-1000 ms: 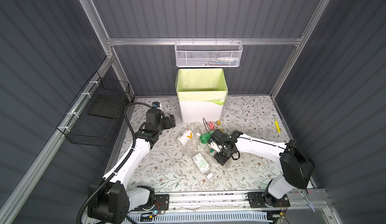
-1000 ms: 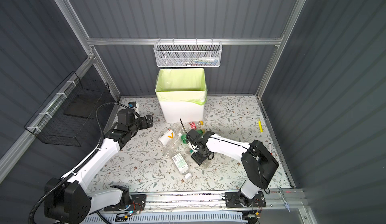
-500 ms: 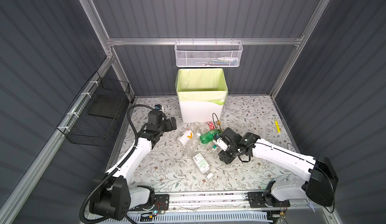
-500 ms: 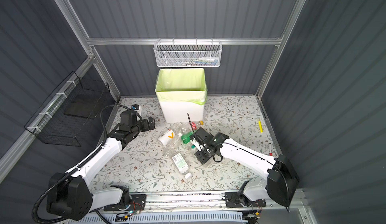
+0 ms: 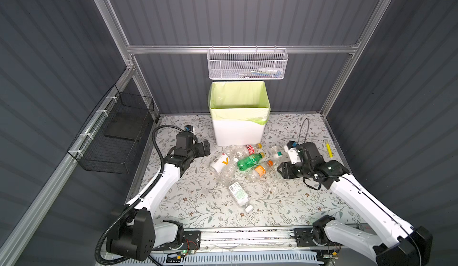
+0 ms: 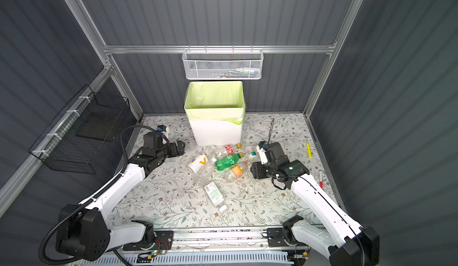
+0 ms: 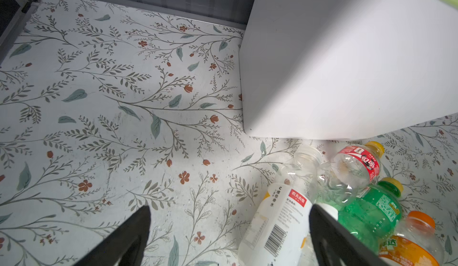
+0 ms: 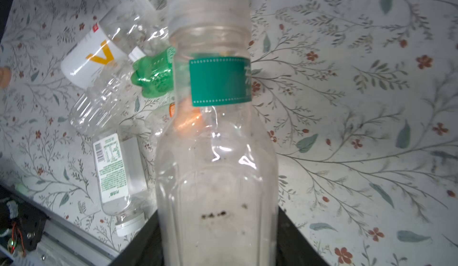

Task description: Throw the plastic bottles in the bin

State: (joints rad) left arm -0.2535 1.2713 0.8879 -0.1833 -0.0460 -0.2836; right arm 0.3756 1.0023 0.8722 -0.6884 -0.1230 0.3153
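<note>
Clear plastic bottle with a teal label (image 8: 218, 128) is pinched in the right gripper (image 5: 282, 171), just above the floral mat (image 5: 198, 202). Six-ish other plastic bottles (image 5: 249, 160) lie in front of the tall white green-lined bin (image 5: 238, 133), which looks empty. Left gripper (image 7: 229, 209) gapes wide, holding nothing.

Both arms stretch forward, one gripper empty, one loaded.
The left gripper (image 7: 228, 217) hovers low with jaws spread wide; the right gripper (image 8: 218, 230) is clamped around a clear bottle (image 8: 215, 153).
</note>
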